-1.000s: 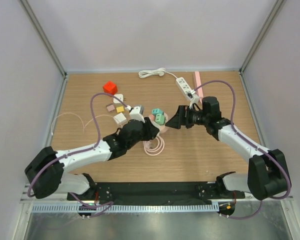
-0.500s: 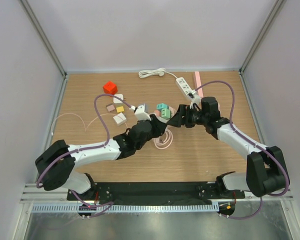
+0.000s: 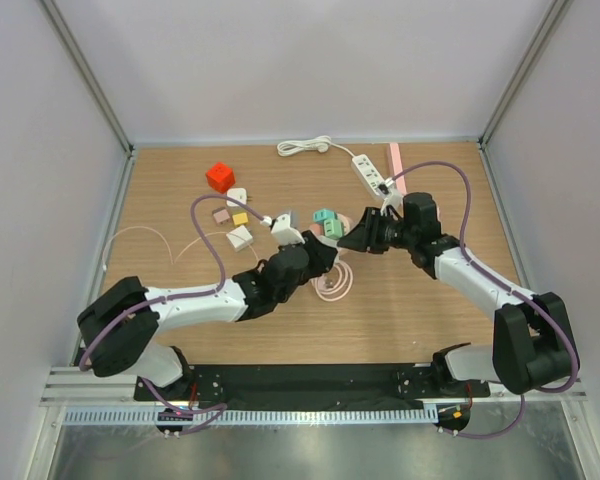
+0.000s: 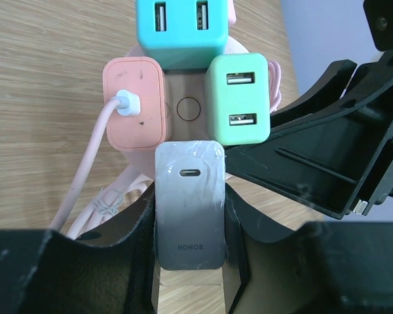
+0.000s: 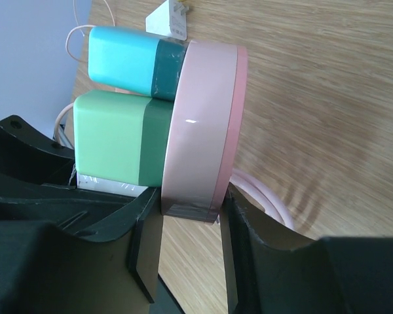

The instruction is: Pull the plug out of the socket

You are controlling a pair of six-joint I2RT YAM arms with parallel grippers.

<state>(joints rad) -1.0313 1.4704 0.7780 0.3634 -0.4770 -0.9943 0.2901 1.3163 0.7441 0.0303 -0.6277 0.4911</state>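
Note:
The socket (image 4: 188, 108) is a round pink block carrying a cyan charger (image 4: 180, 29), a green charger (image 4: 239, 108), a pink plug (image 4: 134, 101) with its cable, and a grey plug (image 4: 188, 209) marked HONOR. My left gripper (image 4: 188, 219) is shut on the grey plug's sides. In the right wrist view the socket (image 5: 206, 118) stands edge-on, and my right gripper (image 5: 191, 209) is shut across its rim. From above, both grippers meet at the socket (image 3: 327, 232), the left gripper (image 3: 315, 250) from the lower left and the right gripper (image 3: 348, 237) from the right.
A coiled pink cable (image 3: 332, 283) lies under the socket. A white power strip (image 3: 372, 175) with its cord and a pink bar (image 3: 396, 165) sit at the back right. A red cube (image 3: 220, 176) and small blocks (image 3: 238, 215) lie at the left.
My right gripper has closed from wide open onto the socket's rim. The left arm has carried the socket and the grey plug up and to the right.

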